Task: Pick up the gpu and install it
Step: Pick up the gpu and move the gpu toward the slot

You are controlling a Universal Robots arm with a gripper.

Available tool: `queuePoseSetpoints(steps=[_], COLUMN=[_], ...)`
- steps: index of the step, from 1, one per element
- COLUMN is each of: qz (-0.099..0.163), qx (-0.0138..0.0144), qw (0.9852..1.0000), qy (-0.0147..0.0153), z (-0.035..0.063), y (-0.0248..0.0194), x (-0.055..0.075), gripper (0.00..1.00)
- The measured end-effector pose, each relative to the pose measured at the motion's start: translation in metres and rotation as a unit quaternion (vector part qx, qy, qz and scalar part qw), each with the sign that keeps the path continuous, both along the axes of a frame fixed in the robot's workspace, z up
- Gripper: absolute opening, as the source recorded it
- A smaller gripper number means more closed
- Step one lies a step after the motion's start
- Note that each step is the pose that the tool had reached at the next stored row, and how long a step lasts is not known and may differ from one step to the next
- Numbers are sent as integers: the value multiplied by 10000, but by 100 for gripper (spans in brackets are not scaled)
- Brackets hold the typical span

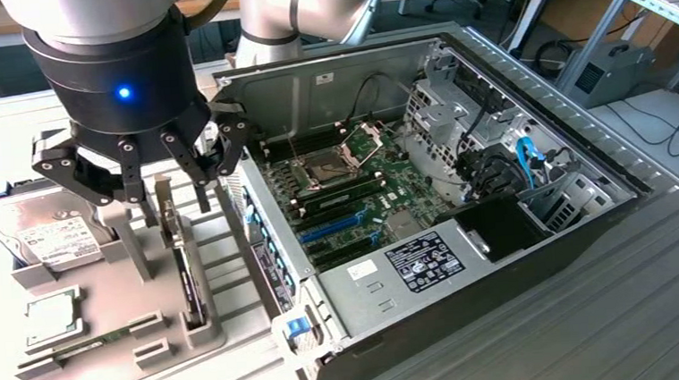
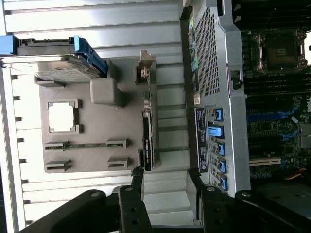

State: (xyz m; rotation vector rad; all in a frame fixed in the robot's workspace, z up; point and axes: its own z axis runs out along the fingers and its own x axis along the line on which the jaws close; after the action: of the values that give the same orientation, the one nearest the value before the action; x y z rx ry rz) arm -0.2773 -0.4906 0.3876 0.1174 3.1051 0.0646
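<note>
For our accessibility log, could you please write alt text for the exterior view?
A robot gripper hangs open above a graphics card standing on edge in a grey holder. A hard drive lies at the exterior view's left, an open computer case at its right.

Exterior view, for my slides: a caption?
Open end effector over the gpu, on edge in its tray beside the open computer case.

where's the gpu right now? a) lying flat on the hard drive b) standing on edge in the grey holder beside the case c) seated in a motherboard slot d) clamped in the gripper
b: the gpu stands on edge in the grey holder, outside the case, with the gripper open above it.
</note>
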Motion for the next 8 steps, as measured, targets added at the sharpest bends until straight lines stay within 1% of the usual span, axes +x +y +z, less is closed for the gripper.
queuePoseSetpoints(steps=[4, 8], qz=[0, 0], qx=[0, 0], qw=[10000, 10000], qy=[0, 1], z=[-4, -49], y=[0, 0], x=[0, 0], gripper=[48, 48])
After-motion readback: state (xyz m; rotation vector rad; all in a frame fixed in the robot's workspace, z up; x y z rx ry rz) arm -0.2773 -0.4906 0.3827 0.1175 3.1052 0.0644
